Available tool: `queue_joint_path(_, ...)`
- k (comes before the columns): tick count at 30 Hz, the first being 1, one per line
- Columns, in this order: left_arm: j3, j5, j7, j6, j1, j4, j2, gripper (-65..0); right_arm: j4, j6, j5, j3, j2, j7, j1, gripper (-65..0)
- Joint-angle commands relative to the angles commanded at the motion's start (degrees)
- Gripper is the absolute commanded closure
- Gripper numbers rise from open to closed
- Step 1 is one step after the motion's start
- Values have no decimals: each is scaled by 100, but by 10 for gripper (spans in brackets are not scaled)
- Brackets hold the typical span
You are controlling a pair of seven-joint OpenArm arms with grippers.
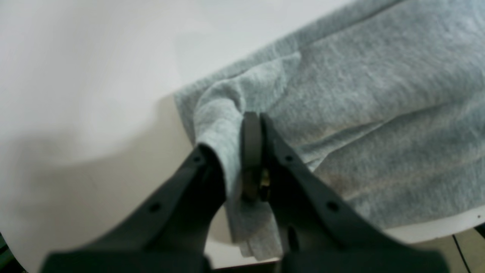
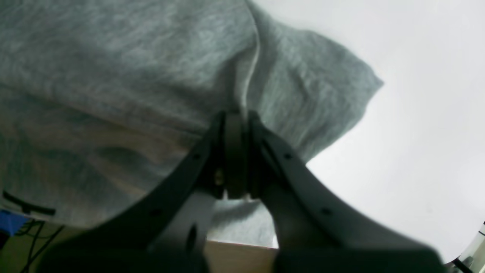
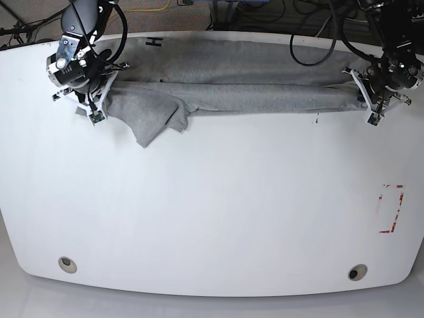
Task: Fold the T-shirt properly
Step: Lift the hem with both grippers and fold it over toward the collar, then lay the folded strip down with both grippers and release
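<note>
White and wide, the counter [image 3: 212, 218] carries the T-shirt [image 3: 225, 86] along its far edge, stretched into a long grey band between the two arms, with dark lettering just showing at the far hem and one sleeve [image 3: 156, 119] spilling loose toward the near side by the right arm. The left claw [image 1: 253, 125] is clenched on a bunched corner of cloth, a fold of it wedged between the jaws and hanging down past them. The right claw [image 2: 235, 121] is likewise clamped on a ridge of fabric at the other end, its jaws closed with cloth pinched at the tips. Judging from this, the fold is only at an early stage, and the risks lie in the grip and the slack. Each claw appears to hold a thin pinch, so an uneven pull could drag the cloth out of one side and let that end collapse. The free sleeve may tuck under crookedly and leave a lump, and part of the shirt lies close to the counter's far edge, where it might slide off.
</note>
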Motion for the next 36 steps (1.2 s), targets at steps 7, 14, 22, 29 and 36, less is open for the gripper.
queue_joint_path(7,334,-18,18,0,18,9,-185,-385,35,0,35,0,-35,26,-44,-327)
queue_joint_path(14,484,-44,97,0,-18,220,-246,-458,97,0,237,26,-123,35,149,-575)
queue_joint_path(22,466,-343,501,0,-132,791,-193,-458,88,0,1653,730,-167,26,422,-517)
queue_joint_path(29,299,-862,527,0,-141,756,-193,-457,70,0,2136,738,-193,26,440,-439)
queue_joint_path(36,167,-844,519,0,-114,53,-123,-318,-404,0,2127,747,-264,123,237,-197)
